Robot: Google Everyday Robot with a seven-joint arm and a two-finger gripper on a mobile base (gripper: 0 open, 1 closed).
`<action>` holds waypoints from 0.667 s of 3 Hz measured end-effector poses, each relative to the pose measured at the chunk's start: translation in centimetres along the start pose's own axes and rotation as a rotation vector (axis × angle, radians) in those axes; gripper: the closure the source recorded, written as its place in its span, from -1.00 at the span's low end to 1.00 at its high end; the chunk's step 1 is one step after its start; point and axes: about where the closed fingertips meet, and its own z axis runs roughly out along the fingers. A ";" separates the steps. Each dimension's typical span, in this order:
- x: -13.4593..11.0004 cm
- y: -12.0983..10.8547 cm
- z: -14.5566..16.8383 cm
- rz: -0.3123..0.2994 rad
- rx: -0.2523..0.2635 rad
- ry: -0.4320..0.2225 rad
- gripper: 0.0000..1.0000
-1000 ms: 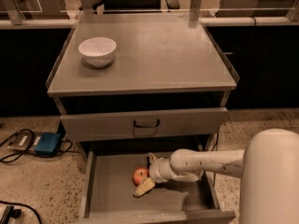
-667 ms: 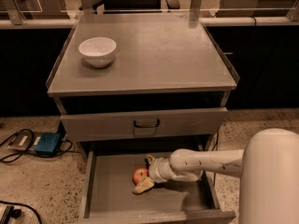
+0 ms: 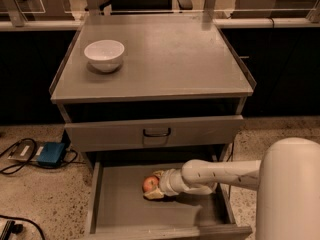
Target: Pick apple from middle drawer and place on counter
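Observation:
The apple (image 3: 149,183) is small and red-orange and lies on the floor of the open middle drawer (image 3: 117,204), left of its centre. My gripper (image 3: 155,185) reaches into the drawer from the right on a white arm. Its two pale fingers (image 3: 153,195) sit one behind and one in front of the apple and are closed against it. The apple rests low, at the drawer floor. The counter (image 3: 170,59) is the flat grey cabinet top above the drawers.
A white bowl (image 3: 104,54) stands on the counter's left side. The upper drawer front with a dark loop handle (image 3: 156,132) is shut just above the arm. A blue box with cables (image 3: 50,154) lies on the speckled floor at left. My white body (image 3: 292,194) fills the lower right.
The two fingers have drawn together around the apple, from a wide gap to touching it. The arm and the apple have hardly moved.

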 end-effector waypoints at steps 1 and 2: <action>-0.1 0.2 -0.2 -0.002 -0.002 -0.004 1.00; -0.2 0.6 -0.8 -0.006 -0.005 -0.012 1.00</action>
